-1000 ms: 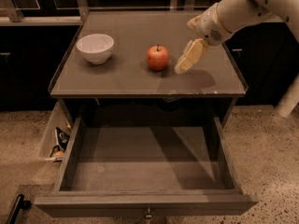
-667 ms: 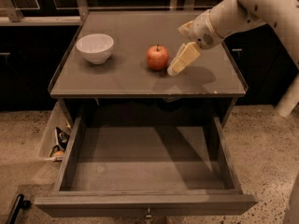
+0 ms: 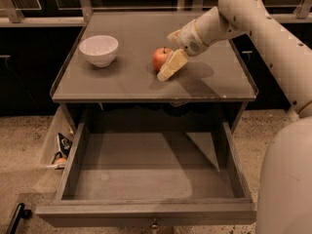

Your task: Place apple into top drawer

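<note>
The red-orange apple (image 3: 160, 58) sits on the grey cabinet top (image 3: 214, 79), near its middle. My gripper (image 3: 167, 55) has come in from the right and is open. Its pale near finger (image 3: 171, 66) lies against the apple's front right side. The other finger (image 3: 174, 34) shows just behind the apple. The apple rests on the surface, not lifted. The top drawer (image 3: 146, 212) is pulled fully out below the top. Its flat grey bottom is bare, and a small knob (image 3: 155, 224) shows on its front.
A white bowl (image 3: 99, 49) stands on the cabinet top at the left. A side pocket (image 3: 59, 150) with small items hangs left of the drawer. A black handle-like object (image 3: 17, 216) lies on the floor at bottom left. My arm (image 3: 273, 38) fills the right side.
My gripper has moved left along the cabinet top, from a little right of the apple to right around it. The apple, bowl and drawer have not moved.
</note>
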Robot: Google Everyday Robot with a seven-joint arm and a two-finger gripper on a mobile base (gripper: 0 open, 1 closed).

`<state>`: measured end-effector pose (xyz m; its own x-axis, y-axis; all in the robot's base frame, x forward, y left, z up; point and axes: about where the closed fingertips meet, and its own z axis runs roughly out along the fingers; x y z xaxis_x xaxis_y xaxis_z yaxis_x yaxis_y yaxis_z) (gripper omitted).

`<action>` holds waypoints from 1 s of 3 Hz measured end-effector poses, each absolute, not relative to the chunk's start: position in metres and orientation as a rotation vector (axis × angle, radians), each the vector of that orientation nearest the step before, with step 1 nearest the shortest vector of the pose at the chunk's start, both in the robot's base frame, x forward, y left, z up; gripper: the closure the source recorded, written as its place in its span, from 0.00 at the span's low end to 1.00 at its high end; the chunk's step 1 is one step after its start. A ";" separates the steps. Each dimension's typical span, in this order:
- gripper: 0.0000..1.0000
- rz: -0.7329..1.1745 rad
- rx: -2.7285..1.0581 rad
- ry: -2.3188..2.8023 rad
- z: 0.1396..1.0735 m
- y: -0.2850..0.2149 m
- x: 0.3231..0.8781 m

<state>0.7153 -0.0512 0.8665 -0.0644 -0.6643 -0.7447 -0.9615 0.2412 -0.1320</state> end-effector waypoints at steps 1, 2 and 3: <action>0.00 0.571 -1.503 1.808 0.861 -0.049 0.717; 0.19 0.571 -1.503 1.808 0.861 -0.049 0.717; 0.42 0.572 -1.503 1.808 0.861 -0.049 0.717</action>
<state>0.7167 -0.0485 0.8613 -0.0752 -0.6568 -0.7503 -0.9687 0.2267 -0.1013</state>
